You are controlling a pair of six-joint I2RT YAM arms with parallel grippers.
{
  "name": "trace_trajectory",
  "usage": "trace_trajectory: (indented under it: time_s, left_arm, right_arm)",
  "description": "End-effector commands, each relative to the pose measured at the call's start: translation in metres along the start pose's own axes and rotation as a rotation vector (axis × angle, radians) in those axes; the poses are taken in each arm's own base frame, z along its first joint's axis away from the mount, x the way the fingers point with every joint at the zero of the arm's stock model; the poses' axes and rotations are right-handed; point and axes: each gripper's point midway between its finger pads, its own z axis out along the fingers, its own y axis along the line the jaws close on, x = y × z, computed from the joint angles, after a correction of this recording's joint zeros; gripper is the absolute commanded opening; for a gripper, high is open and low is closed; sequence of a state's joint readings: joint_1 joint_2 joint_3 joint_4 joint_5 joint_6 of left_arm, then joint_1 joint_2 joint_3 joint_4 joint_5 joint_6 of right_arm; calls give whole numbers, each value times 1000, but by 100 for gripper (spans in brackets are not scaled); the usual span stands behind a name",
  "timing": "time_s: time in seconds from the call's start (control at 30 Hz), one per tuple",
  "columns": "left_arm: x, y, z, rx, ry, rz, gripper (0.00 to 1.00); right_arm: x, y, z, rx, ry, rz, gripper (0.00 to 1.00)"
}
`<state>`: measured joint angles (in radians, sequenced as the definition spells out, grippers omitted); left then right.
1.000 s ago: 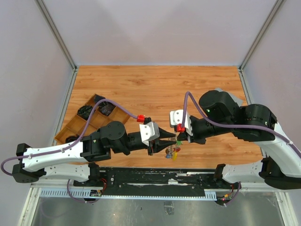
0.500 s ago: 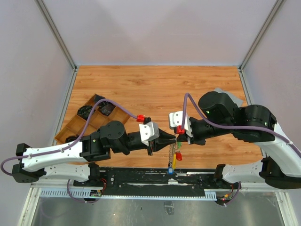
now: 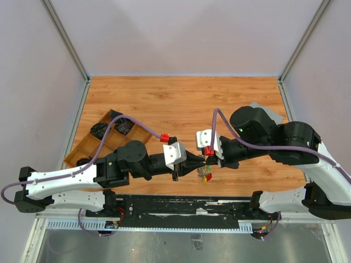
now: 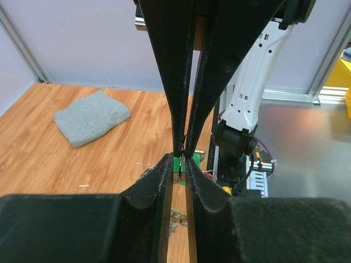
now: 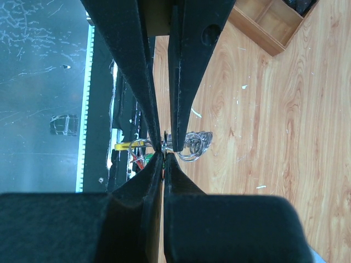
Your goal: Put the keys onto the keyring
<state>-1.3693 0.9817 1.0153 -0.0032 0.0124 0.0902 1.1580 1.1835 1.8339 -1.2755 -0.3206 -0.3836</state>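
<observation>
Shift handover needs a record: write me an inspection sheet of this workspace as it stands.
Surface: wooden table, light scratches and specks.
Job's things: keyring held between the hands; keys dangle beneath.
Clutter: wooden compartment tray at left edge; grey cloth behind right arm.
Grippers: left hand slightly open, right hand shut on keyring, tips meeting.
Cables: left purple cable and right purple cable, one looped over each arm.
Surroundings: pale walls, aluminium frame, metal bench in front.

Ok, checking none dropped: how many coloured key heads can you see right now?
3, in the top view, bunched where the left gripper and right gripper meet: green head, red head, yellow head. Others may be hidden.
</observation>
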Motion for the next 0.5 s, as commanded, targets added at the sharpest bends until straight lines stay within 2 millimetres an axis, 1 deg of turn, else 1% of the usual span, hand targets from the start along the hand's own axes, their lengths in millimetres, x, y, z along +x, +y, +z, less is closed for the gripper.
trace_trajectory:
  time_s: [0.0,0.1,0.2,0.3,0.37,0.47]
  left_arm:
    - [-14,4,0,-12,-26,9,21]
    - [-13,5,0,-15,-24,9,20]
    - [-15,5,0,-15,-27,10,15]
    - [-14,5,1,-14,-22,12,9]
    - [-13,5,1,-14,-19,13,1]
    - [-12,6,2,-22,-15,12,1]
  right_arm:
    - [-11,-1,1,8,-49,-35,0]
    - [-12,0,1,8,-53,-34,1]
    - [-12,0,2,6,-54,-35,0]
    - [-13,0,1,10,-61,-37,1]
    - [-14,0,1,13,-69,-36,1]
    - [-16,0,1,16,-81,-35,1]
